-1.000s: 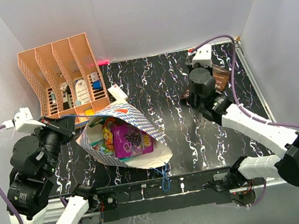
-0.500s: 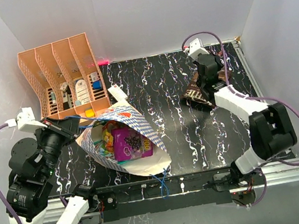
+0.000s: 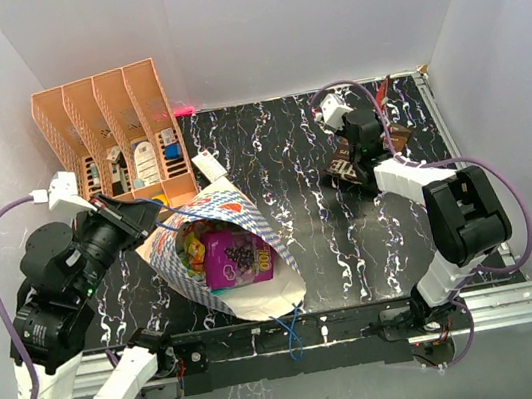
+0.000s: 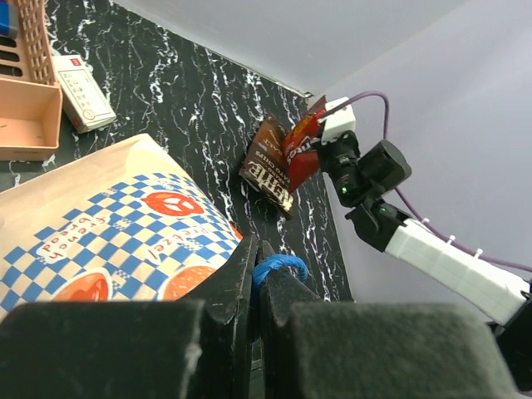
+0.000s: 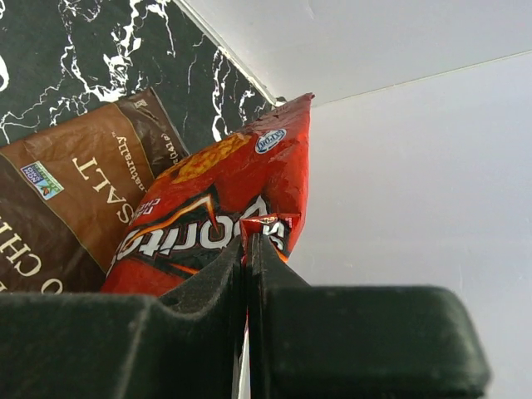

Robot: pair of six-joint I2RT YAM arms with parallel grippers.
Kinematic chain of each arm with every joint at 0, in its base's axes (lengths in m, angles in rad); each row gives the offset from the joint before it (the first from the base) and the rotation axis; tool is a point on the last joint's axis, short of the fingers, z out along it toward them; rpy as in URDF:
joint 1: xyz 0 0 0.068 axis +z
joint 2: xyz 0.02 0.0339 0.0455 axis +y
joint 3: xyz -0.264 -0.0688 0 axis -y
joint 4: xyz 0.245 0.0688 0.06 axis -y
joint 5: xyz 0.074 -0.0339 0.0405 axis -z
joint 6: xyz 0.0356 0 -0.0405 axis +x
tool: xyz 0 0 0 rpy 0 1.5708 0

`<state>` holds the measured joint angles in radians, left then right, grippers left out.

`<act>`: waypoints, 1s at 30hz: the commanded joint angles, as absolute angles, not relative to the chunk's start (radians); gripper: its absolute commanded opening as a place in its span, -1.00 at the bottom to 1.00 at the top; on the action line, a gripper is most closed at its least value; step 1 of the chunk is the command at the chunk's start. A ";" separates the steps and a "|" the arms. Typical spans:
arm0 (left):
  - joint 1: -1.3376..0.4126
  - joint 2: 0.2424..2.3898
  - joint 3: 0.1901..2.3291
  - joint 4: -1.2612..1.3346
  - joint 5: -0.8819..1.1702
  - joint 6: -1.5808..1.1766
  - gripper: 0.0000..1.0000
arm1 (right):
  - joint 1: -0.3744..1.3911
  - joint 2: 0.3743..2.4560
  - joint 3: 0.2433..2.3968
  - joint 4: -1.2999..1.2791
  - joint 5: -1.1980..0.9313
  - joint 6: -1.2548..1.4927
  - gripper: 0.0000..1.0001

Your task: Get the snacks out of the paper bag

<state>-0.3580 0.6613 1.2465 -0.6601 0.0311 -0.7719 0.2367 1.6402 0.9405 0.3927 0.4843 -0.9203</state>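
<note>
The paper bag (image 3: 250, 224) lies on its side at the near left, its mouth open to the near side. Several snacks show inside, a purple packet (image 3: 239, 258) in front. My left gripper (image 3: 147, 216) is shut on the bag's blue cord handle (image 4: 278, 268) and holds the upper edge (image 4: 125, 241) up. My right gripper (image 3: 374, 116) is at the far right, shut on the top corner of a red packet (image 5: 216, 199), which hangs tilted over a dark brown packet (image 3: 345, 163) lying flat on the table. Both packets show in the left wrist view, the red packet (image 4: 303, 150) above the brown packet (image 4: 268, 166).
A salmon-pink file organiser (image 3: 115, 142) with small office items stands at the far left. A small white box (image 3: 208, 163) lies beside it. The bag's second blue handle (image 3: 287, 318) hangs over the near table edge. White walls close in the back and both sides.
My right arm has come down at the far right, holding the red packet over the brown one. My left gripper has moved right and up with the handle, shifting the bag's mouth.
</note>
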 commanded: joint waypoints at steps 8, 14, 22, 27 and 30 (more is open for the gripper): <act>-0.383 0.648 1.290 -0.738 0.055 -0.787 -1.00 | 0.158 1.547 0.904 0.240 0.267 -1.188 -0.85; -0.405 0.658 1.336 -0.796 0.023 -0.752 -1.00 | 0.202 1.560 0.914 0.154 0.365 -1.217 -0.85; -0.405 0.648 1.386 -0.818 -0.030 -0.738 -1.00 | 0.342 1.591 0.874 0.105 0.358 -1.104 -0.85; -0.405 0.626 1.321 -0.808 0.001 -0.848 -1.00 | 0.356 1.624 0.877 0.127 0.357 -0.949 -0.85; -0.405 0.586 1.240 -0.772 0.018 -0.924 -1.00 | 0.353 1.638 0.879 0.154 0.350 -0.867 -0.75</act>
<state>-0.4034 0.6300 1.3102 -0.8097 -0.0021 -0.8169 0.3603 1.6302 0.8730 0.0967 0.3485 -1.0164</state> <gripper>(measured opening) 0.008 0.093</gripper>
